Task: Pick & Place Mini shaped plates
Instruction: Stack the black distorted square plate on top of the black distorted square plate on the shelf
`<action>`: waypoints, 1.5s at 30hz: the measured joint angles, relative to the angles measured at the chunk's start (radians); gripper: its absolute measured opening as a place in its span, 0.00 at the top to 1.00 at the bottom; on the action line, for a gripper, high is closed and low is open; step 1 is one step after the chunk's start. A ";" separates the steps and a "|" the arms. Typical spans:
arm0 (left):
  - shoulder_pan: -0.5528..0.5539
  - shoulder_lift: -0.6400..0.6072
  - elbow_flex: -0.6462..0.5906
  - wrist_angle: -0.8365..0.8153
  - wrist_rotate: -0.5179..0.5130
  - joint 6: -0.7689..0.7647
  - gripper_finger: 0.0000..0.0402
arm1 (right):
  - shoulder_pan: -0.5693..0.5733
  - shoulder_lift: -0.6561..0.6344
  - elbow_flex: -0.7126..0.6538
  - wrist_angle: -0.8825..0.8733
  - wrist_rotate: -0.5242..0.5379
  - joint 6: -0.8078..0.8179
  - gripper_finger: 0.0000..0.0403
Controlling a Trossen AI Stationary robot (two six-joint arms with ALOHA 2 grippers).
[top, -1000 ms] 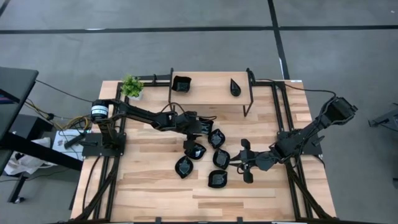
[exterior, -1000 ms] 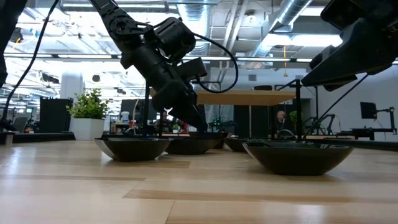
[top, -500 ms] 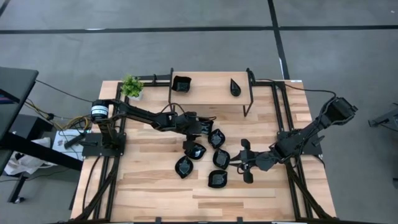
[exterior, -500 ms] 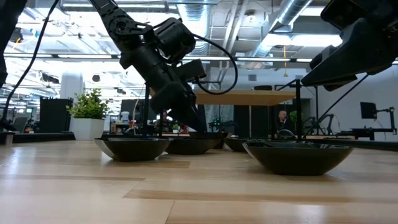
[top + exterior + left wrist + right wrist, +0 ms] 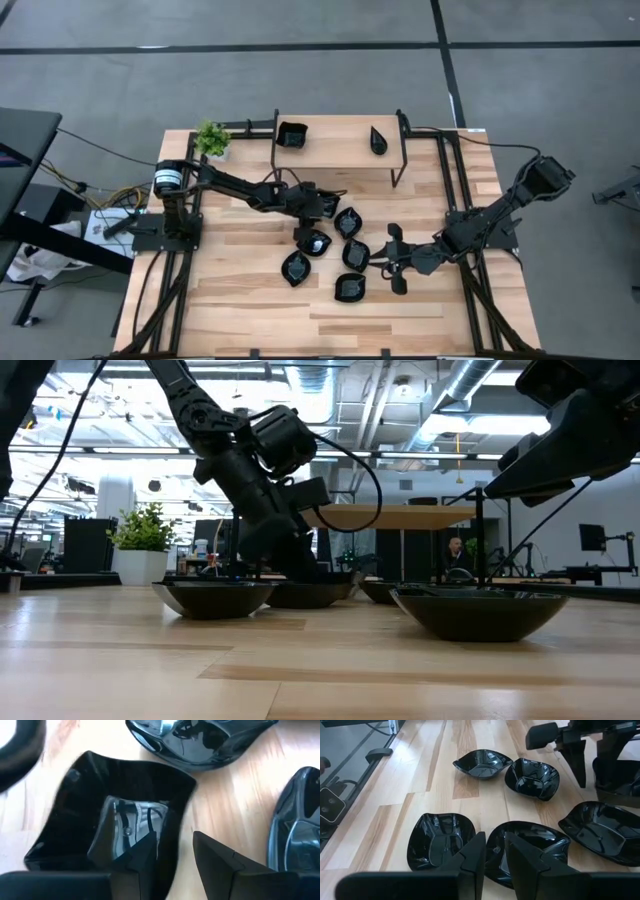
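Observation:
Several glossy black mini shaped plates (image 5: 315, 242) rest on their bases in a cluster at the table's middle. Two more sit on the raised wooden shelf (image 5: 340, 150) at the back: a square one (image 5: 291, 133) and a teardrop one (image 5: 378, 140). My left gripper (image 5: 325, 207) is open and slants down over a square plate (image 5: 90, 815). One finger (image 5: 145, 857) is inside that plate and the other (image 5: 215, 862) is outside its rim (image 5: 175, 827). My right gripper (image 5: 392, 259) hovers to the right of the cluster, open by a narrow gap, with nothing between its fingers (image 5: 470, 855). My left gripper straddles the square plate's rim (image 5: 172, 847) on the side toward the table's right, one finger inside the hollow and one outside, slanting down from the table's left. The plate sits flat on the table. I cannot tell whether either finger touches it.
A small green potted plant (image 5: 211, 138) stands at the back left, beside the shelf's black frame (image 5: 275, 140). Other plates (image 5: 200, 740) (image 5: 297, 830) lie close around the square one. The near strip of the table (image 5: 300, 325) is bare wood.
My left gripper has sunk a little toward the square plate, its fingers dropping behind the plates' rims in the low view. Its opening looks the same.

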 joint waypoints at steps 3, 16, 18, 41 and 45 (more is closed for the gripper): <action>0.000 0.000 0.000 0.002 -0.001 0.001 0.67 | 0.000 0.000 0.000 0.000 0.000 0.001 0.83; -0.001 -0.001 0.000 0.005 -0.059 0.036 0.67 | 0.000 0.000 0.000 -0.001 0.000 0.003 0.83; -0.004 -0.001 0.001 0.005 -0.072 0.046 0.67 | 0.000 0.000 0.000 -0.001 0.000 0.003 0.83; -0.019 -0.110 0.002 -0.025 -0.082 0.049 0.67 | 0.000 0.000 0.000 -0.002 -0.002 0.022 0.83; -0.019 -0.107 0.002 -0.030 -0.073 0.048 0.67 | 0.001 0.000 0.000 -0.002 -0.003 0.029 0.83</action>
